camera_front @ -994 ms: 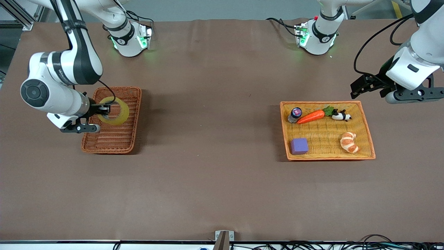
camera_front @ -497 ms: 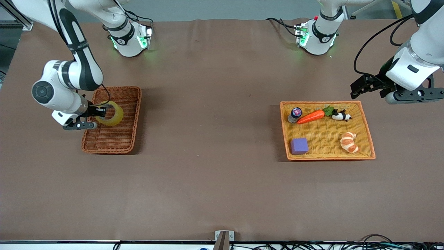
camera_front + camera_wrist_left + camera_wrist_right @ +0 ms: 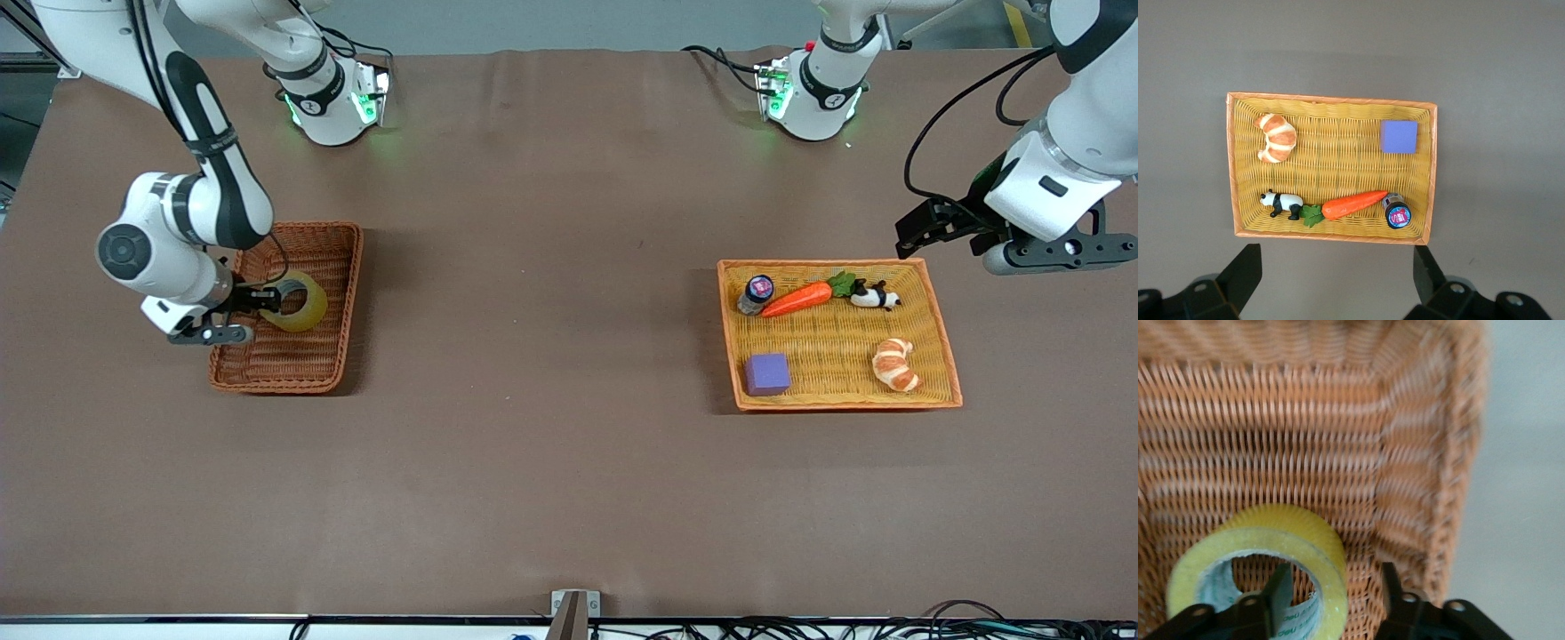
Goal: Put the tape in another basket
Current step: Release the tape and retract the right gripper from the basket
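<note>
The brown tabletop [image 3: 551,400] carries two baskets well apart. Toward the left arm's end lies the shallow orange-yellow tray [image 3: 942,356], holding a carrot [image 3: 796,300], a croissant [image 3: 893,364], a purple block [image 3: 767,373], a toy panda [image 3: 876,296] and a small bottle [image 3: 756,293]. The left claw [image 3: 925,227] waits above the tabletop just beside the tray, fingers spread wide and holding nothing. Toward the right arm's end sits the darker woven basket [image 3: 307,364]. The tape [image 3: 298,302] is inside it, tilted, seemingly resting on the weave. The right claw [image 3: 1331,593] straddles the tape's wall, one finger [image 3: 1278,587] inside the ring, fingers parted and apparently not pinching it.
</note>
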Controlling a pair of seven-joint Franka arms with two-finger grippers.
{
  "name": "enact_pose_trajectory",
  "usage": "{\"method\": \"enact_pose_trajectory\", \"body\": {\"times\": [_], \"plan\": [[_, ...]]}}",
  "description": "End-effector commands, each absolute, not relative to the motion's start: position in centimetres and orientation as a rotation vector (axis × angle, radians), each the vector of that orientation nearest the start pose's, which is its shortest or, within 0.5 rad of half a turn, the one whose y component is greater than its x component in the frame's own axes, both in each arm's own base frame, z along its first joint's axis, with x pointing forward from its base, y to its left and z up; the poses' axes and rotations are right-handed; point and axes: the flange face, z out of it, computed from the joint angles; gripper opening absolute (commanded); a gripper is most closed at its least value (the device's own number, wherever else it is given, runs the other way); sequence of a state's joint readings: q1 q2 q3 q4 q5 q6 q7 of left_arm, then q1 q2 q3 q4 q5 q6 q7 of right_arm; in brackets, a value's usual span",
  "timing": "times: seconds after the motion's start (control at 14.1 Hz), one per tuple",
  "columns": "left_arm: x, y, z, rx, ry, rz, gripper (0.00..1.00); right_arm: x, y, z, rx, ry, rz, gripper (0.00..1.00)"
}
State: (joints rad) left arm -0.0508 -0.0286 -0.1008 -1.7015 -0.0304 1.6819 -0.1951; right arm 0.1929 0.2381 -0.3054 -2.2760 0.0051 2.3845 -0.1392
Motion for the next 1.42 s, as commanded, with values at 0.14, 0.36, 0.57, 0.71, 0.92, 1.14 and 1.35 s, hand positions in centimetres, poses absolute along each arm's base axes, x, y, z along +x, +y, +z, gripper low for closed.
{"method": "enact_pose_trajectory", "body": {"times": [0.14, 0.36, 0.57, 0.71, 0.92, 1.14, 1.35], "plan": [[55.1, -8.1, 59.1, -3.165, -0.072, -0.013, 1.00, 57.8, -8.1, 37.2, -3.167, -0.007, 0.027, 1.00], [55.2, -8.1, 58.9, -3.163, -0.072, -0.006, 1.00, 60.9, -7.0, 45.5, -3.169, -0.036, -0.030, 1.00], [55.3, -8.2, 58.5, -3.163, -0.072, 0.003, 1.00, 60.9, -6.1, 51.9, -3.149, -0.060, -0.057, 1.00], [55.3, -8.0, 58.5, -3.163, -0.074, 0.006, 1.00, 58.7, -5.8, 56.1, -3.141, -0.077, -0.088, 1.00], [55.4, -8.1, 58.4, -3.163, -0.074, 0.006, 1.00, 56.8, -5.6, 58.9, -3.145, -0.084, -0.094, 1.00], [55.4, -8.2, 59.0, -3.163, -0.076, -0.014, 1.00, 55.9, -4.9, 60.2, -3.141, -0.029, -0.089, 1.00], [55.3, -7.9, 59.5, -3.157, -0.075, -0.030, 1.00, 55.4, -3.6, 61.0, -3.137, 0.046, -0.058, 1.00]]}}
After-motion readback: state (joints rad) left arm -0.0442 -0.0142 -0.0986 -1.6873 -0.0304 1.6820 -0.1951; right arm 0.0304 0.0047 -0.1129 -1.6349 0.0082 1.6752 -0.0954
